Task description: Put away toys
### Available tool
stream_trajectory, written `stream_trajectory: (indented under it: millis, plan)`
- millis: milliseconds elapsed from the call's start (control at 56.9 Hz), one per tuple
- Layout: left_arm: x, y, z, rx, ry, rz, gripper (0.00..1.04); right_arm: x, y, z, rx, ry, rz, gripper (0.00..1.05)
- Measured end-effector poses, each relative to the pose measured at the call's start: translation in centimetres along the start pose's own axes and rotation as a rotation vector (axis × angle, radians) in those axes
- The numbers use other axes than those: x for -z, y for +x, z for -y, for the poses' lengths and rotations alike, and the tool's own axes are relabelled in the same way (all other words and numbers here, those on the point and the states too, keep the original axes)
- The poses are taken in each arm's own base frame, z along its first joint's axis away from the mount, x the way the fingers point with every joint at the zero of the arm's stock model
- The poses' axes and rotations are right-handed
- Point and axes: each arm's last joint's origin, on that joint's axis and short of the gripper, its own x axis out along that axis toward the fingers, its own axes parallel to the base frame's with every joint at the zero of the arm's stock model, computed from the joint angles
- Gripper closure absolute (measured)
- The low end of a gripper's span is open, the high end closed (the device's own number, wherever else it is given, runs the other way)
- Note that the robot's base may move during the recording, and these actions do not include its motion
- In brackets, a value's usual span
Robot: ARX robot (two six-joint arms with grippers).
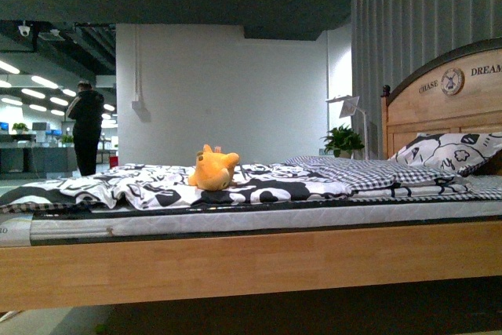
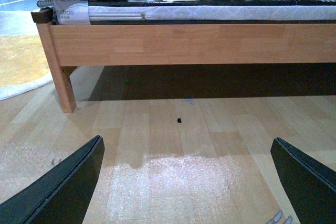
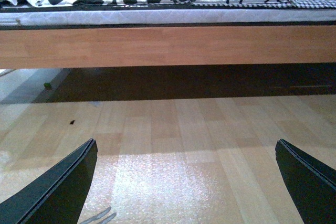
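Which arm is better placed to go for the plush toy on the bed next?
Left, marginally. The plush toy lies left of centre in the front view, and the left wrist camera faces it more squarely. Left pincer and right pincer are both open, low, far from it.

orange-yellow plush toy resting on patterned bedspread, mid-bed.

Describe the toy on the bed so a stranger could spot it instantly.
Start at the wooden bed with the arched headboard. On its black-and-white bedding, mid-bed, sits a small plush toy. It alone is rounded and orange-yellow, far smaller than the pillow.
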Motion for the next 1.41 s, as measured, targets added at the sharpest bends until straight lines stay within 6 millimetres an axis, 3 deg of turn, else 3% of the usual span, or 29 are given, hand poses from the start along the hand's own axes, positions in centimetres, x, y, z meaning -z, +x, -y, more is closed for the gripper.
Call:
stream_trajectory:
  millis: [1405]
  plan:
    - [0.00,0.00,0.00,0.000,0.000,0.000,0.06,0.00,0.00,0.00,0.000,0.000,0.000,0.02]
